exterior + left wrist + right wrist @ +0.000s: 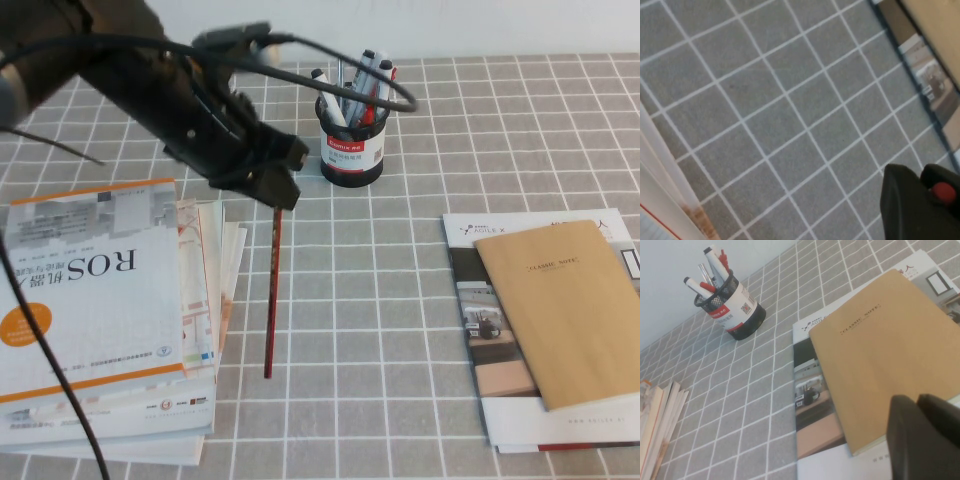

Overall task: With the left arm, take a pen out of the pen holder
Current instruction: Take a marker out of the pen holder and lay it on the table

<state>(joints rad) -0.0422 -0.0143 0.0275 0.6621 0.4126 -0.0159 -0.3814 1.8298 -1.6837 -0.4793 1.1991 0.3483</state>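
A black mesh pen holder (352, 140) (735, 310) with several pens stands at the back middle of the grey tiled table. My left gripper (279, 188) (923, 176) is in front and to the left of it, shut on the top of a long dark red pen (271, 290). The pen hangs down from the jaws towards the table, clear of the holder. In the left wrist view only the pen's red end (943, 192) shows between the fingers. My right gripper (918, 412) hovers in front of the brown notebook (880, 345), jaws together and holding nothing.
A stack of books (100, 300) lies at the front left, close to the hanging pen. A brochure (480, 330) with the brown notebook (570, 310) on it lies at the right. Bare tiled cloth lies between them.
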